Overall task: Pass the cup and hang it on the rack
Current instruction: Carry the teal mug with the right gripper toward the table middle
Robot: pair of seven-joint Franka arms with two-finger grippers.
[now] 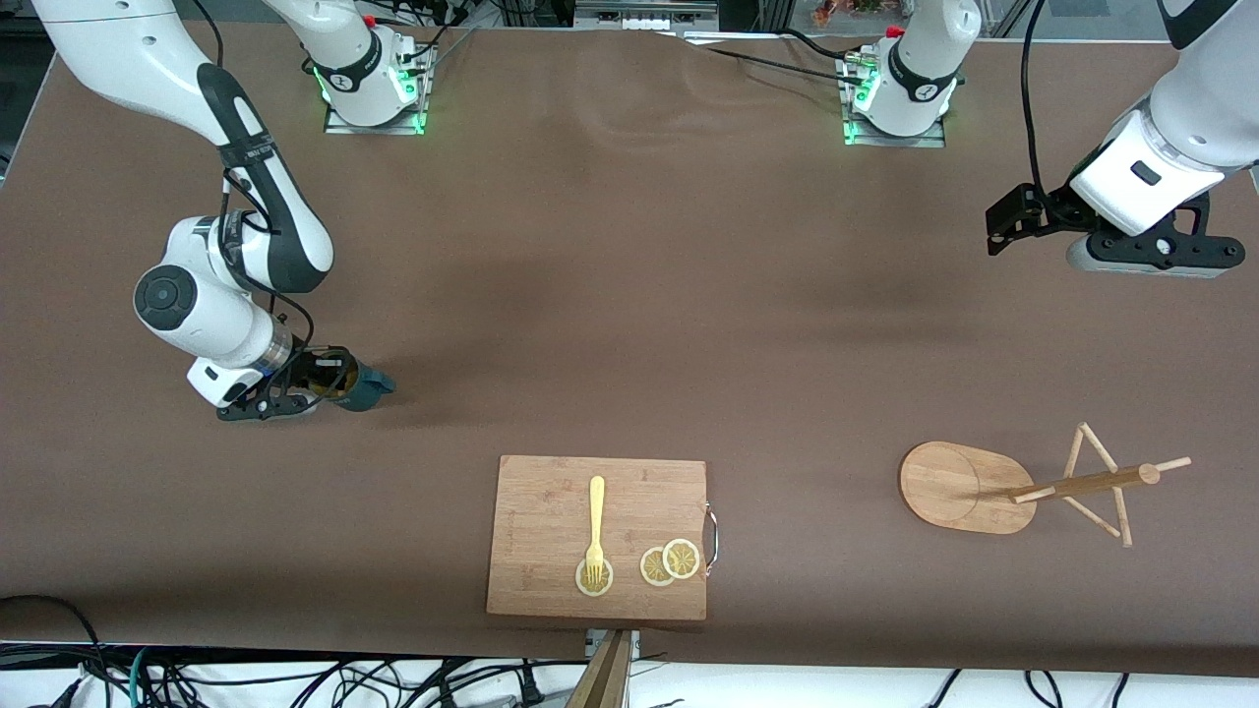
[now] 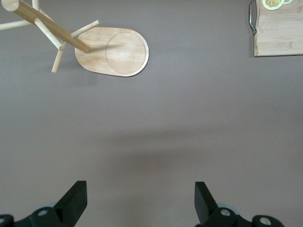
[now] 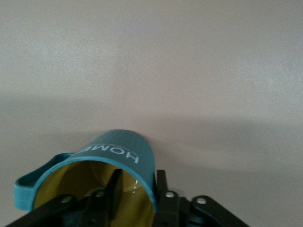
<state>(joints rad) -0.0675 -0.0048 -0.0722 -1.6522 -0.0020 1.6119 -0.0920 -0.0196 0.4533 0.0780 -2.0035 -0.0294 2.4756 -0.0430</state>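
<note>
The cup (image 1: 362,383) stands upright on the table (image 1: 629,295) toward the right arm's end, farther from the front camera than the cutting board (image 1: 598,536). Its open mouth faces the right gripper (image 1: 313,382), and its closed bottom rests on the table, so its long axis is upright. In the right wrist view the right gripper (image 3: 138,189) has one finger inside the yellowish mouth and the other outside the ribbed wall, closing on the rim of the cup (image 3: 106,165) between them. The loop handle sticks out to one side of the grip.

The left gripper (image 1: 1003,228) hangs over bare table near the left arm's end, jaws spread wide with nothing between them, as the left wrist view shows (image 2: 141,201). This arm waits.

The rack (image 1: 1023,484) stands toward the left arm's end, nearer the front camera than the left gripper, its post (image 1: 1082,482) and thin pegs rising from the oval base (image 1: 959,487). It is well apart from the cup, with the cutting board, a fork (image 1: 595,526) and lemon slices (image 1: 669,562) between them.

The left arm is clearly nearer the rack, the right arm is about to grip the cup, so the cup likely has to travel toward the table's middle for a handover, handle kept free.
</note>
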